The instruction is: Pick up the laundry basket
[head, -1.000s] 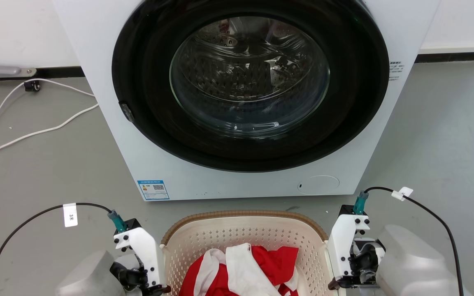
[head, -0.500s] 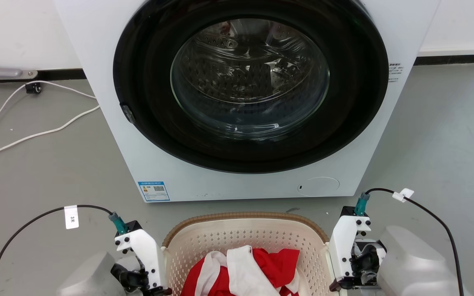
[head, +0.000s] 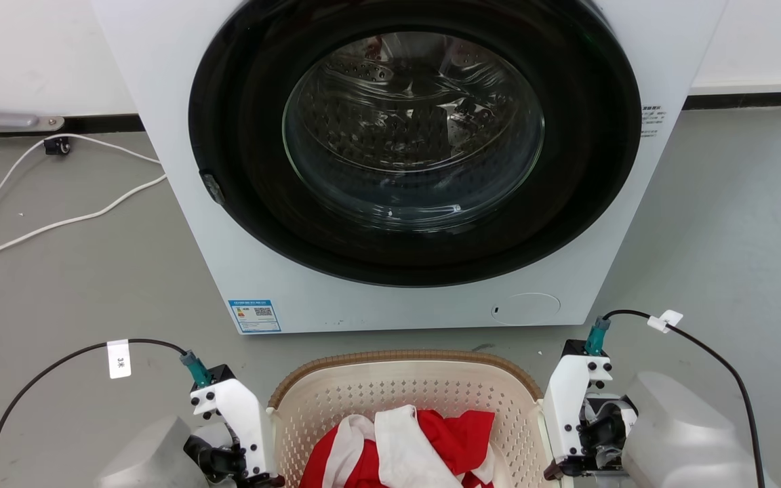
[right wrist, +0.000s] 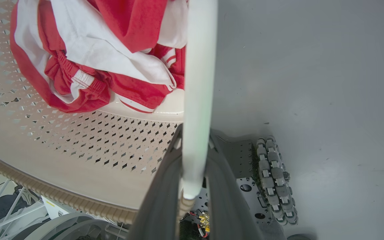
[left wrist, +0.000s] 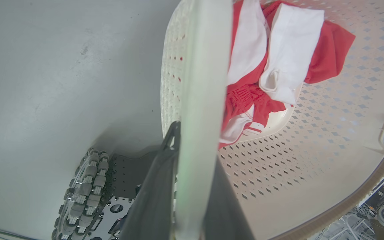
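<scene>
Looking down at the laundry basket (head: 363, 396) parked at the near edge, just short of the washing machine (head: 228, 257), with a red-and-white bundle of clothes (head: 397, 447) inside. Pinched on both sides: left gripper (left wrist: 193, 146) clamped on what looks like the white side handle (left wrist: 200, 66) on the left, one finger outside and one inside, right gripper (right wrist: 195, 138) doing the same on the right. Not clear of the floor (head: 58, 285) yet

Handling-wise, probably dead light, just thin perforated plastic plus a few bits of fabric. Stiff enough to keep shape, but likely to flex or twist a bit if lifted unevenly. Smooth plastic too, so maybe slippery under narrow fingers. Best to hold right at those handles, under the brown rim (head: 404, 355), mid-length on each side, and bring both arms up level. Worth watching for tilt toward the near or far end, and for the clothes sliding to one side
</scene>
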Controlling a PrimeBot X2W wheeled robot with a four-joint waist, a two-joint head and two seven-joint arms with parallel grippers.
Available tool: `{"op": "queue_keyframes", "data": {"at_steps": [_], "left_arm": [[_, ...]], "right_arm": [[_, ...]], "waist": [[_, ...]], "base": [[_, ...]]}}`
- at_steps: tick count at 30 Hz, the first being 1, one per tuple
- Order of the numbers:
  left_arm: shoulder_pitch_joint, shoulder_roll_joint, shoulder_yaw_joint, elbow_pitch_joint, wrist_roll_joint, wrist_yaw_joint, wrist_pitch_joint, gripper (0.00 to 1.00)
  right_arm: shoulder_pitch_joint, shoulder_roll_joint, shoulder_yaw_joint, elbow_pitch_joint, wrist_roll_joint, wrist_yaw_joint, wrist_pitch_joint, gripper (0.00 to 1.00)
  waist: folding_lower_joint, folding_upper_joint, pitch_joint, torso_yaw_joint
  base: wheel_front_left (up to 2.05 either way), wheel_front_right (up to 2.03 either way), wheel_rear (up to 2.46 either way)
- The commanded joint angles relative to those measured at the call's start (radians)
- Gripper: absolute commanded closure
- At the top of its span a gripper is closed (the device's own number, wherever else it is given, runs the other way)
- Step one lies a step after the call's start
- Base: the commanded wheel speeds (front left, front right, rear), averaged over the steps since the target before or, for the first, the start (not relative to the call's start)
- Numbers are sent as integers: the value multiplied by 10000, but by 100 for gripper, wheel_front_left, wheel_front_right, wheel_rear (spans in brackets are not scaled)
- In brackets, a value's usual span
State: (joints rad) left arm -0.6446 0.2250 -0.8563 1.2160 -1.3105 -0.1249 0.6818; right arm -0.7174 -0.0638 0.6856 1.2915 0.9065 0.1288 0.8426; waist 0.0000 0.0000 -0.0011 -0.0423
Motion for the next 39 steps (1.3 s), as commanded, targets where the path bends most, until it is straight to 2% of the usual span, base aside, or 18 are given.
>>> {"op": "queue_keyframes", "data": {"at_steps": [1,39], "left_arm": [[24,-256,55,-145,-163,-104,-67,100],[21,-303,-56,-190,-326,-104,-89,100]], "right_arm": [[131,246,-27,-52,39,36,55,100],[70,250,-89,-53,93,36,115,100]], "waist": [[0,0,-2,-2],[0,0,18,11]], "base": [[0,0,0],[0,0,0]]}}
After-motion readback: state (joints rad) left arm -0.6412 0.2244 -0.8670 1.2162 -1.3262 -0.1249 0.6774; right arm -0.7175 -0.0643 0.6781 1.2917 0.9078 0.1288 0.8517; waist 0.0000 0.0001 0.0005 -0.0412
